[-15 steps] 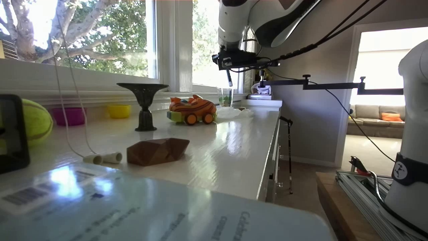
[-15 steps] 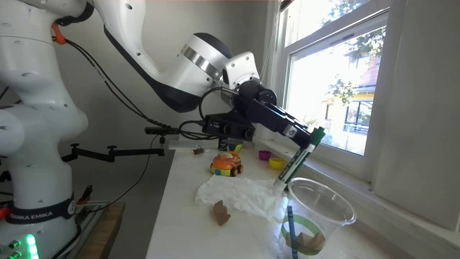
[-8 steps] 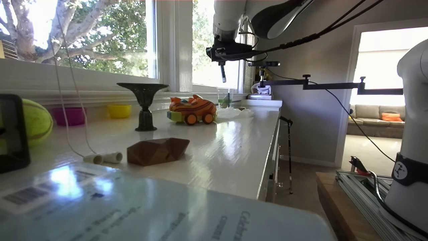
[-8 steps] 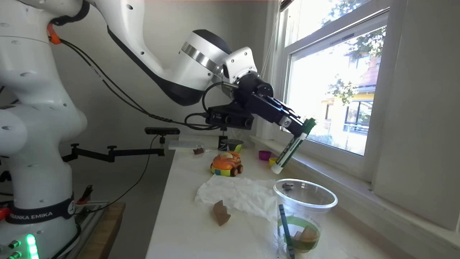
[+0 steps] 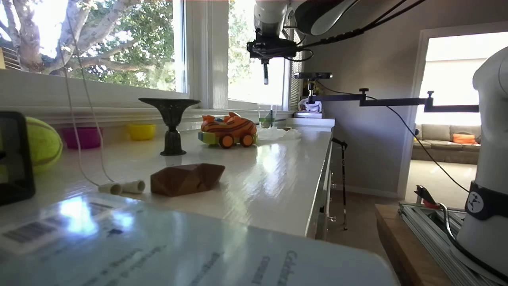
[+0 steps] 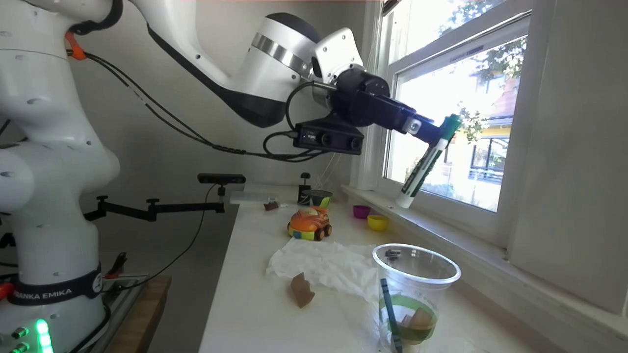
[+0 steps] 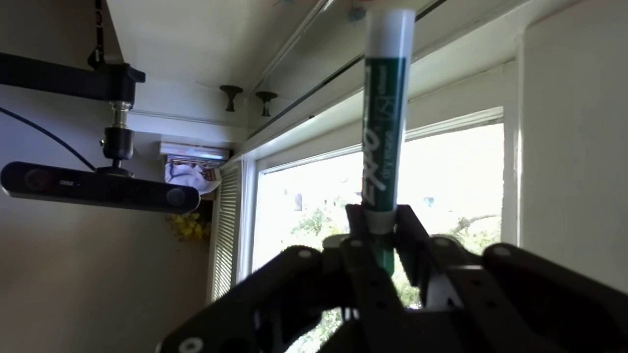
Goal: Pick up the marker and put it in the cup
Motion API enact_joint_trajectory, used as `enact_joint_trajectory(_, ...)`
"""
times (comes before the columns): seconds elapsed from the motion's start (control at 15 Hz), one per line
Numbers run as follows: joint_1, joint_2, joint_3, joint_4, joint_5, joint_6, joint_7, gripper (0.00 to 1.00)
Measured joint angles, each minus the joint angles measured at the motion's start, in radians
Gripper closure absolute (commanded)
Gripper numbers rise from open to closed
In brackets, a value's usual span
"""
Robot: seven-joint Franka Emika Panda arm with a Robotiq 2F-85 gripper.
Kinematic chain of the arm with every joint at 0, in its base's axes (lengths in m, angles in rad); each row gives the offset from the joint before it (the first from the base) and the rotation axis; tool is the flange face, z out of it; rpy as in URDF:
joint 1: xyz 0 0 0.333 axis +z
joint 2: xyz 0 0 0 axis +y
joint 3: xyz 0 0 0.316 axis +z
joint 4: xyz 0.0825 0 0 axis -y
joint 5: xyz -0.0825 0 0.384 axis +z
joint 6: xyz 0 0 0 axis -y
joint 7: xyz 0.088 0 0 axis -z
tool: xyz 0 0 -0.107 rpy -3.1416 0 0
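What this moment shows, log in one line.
hand: closed on marker | marker: tilted, white end down | cup: upright, lower than marker | placing: not done

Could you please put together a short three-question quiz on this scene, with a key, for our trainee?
1. True or false: the gripper holds the marker with its green end up.
2. Multiple choice: where is the marker relative to the clear cup?
(a) lying inside it
(b) held higher than its rim
(c) standing beside its base
3. Fill in the blank: in both exterior views, the toy car is mainly ____ in color.

Key: 1. True. 2. (b). 3. Orange.
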Motion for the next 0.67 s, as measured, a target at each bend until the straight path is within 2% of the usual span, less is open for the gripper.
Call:
enact_joint_trajectory(0.4,-0.025,0.014,-0.025,-0.016,0.000,-0.018,0.000,0.95)
enact_joint_trajectory(0.67,-0.037,0.077,-0.042,-0.016,0.000,-0.018,0.005,0.95)
